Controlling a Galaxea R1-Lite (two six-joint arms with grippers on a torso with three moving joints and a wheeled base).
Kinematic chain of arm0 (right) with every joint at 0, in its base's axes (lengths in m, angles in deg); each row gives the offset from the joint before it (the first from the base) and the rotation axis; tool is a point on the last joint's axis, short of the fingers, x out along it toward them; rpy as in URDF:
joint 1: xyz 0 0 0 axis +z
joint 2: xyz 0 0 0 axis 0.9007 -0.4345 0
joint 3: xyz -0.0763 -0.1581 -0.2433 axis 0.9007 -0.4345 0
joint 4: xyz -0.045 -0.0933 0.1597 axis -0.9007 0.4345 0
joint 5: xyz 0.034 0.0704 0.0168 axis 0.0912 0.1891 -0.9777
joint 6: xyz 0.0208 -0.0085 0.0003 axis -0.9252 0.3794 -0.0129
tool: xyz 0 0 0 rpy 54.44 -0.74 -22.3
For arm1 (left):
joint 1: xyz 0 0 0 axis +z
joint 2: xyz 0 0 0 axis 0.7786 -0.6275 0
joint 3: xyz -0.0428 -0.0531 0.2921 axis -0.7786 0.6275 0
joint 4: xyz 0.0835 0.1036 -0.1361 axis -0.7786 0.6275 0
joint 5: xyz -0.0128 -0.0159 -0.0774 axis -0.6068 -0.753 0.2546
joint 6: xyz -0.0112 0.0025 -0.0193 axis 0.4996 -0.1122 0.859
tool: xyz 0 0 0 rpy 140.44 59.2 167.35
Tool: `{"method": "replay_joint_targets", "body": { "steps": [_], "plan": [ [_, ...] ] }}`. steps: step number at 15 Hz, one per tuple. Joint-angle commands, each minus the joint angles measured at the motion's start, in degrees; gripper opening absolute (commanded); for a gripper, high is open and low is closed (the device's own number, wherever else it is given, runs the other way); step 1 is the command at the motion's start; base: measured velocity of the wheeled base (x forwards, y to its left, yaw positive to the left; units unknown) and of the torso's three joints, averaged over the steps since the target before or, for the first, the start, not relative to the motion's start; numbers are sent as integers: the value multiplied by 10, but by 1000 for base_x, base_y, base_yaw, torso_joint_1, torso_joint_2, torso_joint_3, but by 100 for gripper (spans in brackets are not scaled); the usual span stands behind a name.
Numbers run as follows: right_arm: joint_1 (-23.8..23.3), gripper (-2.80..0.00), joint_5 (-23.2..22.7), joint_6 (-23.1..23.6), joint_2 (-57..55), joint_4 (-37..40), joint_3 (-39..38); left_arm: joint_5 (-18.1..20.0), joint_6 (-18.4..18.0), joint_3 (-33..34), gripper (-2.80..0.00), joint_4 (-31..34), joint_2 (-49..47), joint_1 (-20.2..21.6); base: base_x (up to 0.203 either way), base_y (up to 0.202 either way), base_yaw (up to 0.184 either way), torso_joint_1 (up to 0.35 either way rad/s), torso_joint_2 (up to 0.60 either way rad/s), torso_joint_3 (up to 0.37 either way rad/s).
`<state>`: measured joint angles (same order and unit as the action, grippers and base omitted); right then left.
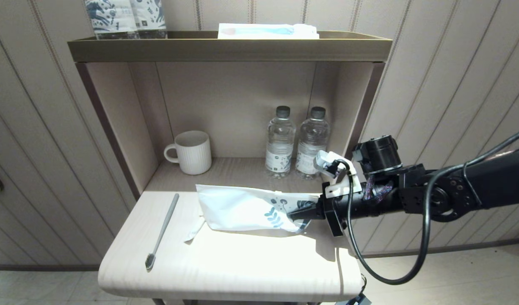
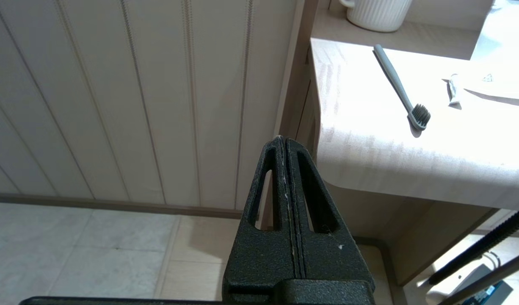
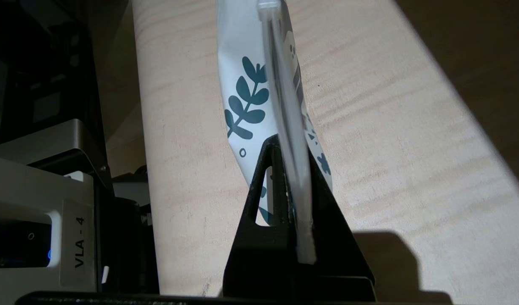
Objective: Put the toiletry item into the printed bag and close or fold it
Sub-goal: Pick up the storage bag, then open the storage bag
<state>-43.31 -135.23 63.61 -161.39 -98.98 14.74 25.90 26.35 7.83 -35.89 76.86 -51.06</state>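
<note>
The toiletry item, a slim grey toothbrush (image 1: 161, 231) (image 2: 401, 88), lies on the left part of the table top, bristle head toward the front edge. To its right lies the printed bag (image 1: 247, 208), a white crinkly pouch with teal leaf print (image 3: 242, 106) at its right end. My right gripper (image 1: 294, 215) (image 3: 287, 146) reaches in from the right and is shut on that printed end, the bag's edge pinched between the jaws. My left gripper (image 2: 283, 140) is shut and empty, held nearly level and clear of the table.
A white ribbed mug (image 1: 191, 151) and two water bottles (image 1: 280, 142) (image 1: 311, 142) stand in the recess behind the bag. Blue-patterned packs (image 1: 125, 18) and a flat packet (image 1: 266, 30) sit on the upper shelf. A small pale strip (image 1: 193, 233) lies by the bag's left corner.
</note>
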Motion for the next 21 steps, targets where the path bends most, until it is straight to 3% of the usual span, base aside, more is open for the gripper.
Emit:
{"method": "replay_joint_targets", "body": {
  "steps": [1,4,6,9,12,18,21],
  "plan": [
    [0,-280,-3,0,26,0,-6,0,-1,0,-280,-1,0,0,0,0,0,0,0,0],
    [-2,-280,-1,-5,97,5,-19,-1,-21,-9,-280,7,0,0,0,0,0,0,0,0],
    [-4,-280,3,-24,156,22,-22,21,-18,-93,-280,30,-27,0,0,0,0,0,0,0],
    [5,-280,20,-45,214,108,-4,85,35,-258,-280,76,-145,0,0,0,0,0,0,0],
    [16,-280,33,-44,225,154,11,166,62,-337,-280,93,-260,1,0,0,0,0,0,0],
    [50,-280,65,-15,238,186,5,335,48,-454,-280,94,-414,0,0,0,0,0,0,0],
    [62,-280,105,-14,232,182,2,357,38,-496,-280,94,-492,-6,0,0,0,0,0,0]
  ]
}}
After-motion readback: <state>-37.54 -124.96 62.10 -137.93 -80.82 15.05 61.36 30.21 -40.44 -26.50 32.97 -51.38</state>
